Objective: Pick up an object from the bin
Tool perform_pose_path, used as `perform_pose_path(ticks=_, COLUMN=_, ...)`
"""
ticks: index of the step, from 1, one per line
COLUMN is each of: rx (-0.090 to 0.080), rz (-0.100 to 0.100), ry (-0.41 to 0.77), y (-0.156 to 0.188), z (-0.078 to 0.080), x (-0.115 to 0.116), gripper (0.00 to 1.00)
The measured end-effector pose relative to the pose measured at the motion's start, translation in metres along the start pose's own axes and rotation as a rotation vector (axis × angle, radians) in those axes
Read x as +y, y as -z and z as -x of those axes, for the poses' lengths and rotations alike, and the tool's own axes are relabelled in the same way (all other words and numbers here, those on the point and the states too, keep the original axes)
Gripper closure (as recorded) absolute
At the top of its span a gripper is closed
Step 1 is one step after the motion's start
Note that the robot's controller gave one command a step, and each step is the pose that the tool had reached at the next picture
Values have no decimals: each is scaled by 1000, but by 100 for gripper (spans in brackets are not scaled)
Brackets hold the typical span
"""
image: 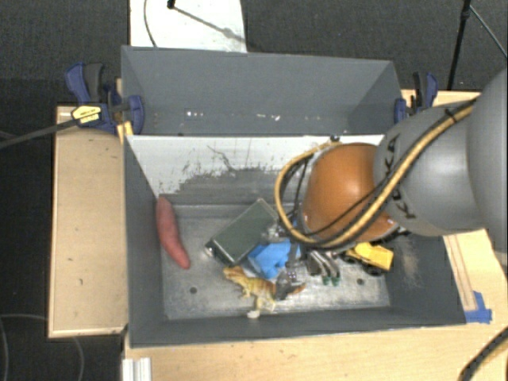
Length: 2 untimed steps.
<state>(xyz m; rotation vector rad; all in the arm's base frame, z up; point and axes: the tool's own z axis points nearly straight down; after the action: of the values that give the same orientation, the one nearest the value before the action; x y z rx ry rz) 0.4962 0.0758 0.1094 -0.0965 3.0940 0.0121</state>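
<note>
The gripper's metal fingers hide part of the blue block, but most of the yellow piece is visible; the arm runs off the right edge, and the dark bits beneath are too tiny to name

A dark, carpet-like floor is seen well beyond the gripper and off to its left in the camera view. A pale wooden table is spread out on that same side. A white sheet is laid farther back, and a black cable is trailed across the floor.
</note>
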Motion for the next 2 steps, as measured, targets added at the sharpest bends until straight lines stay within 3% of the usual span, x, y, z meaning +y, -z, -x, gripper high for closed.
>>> perform_pose_path(ticks=1, rx=42, rz=-6, ry=18, y=-39, z=54, x=23, gripper=100)
perform_pose_path(ticks=2, rx=71, rz=-7, ry=18, y=-41, z=48, x=24, gripper=0)
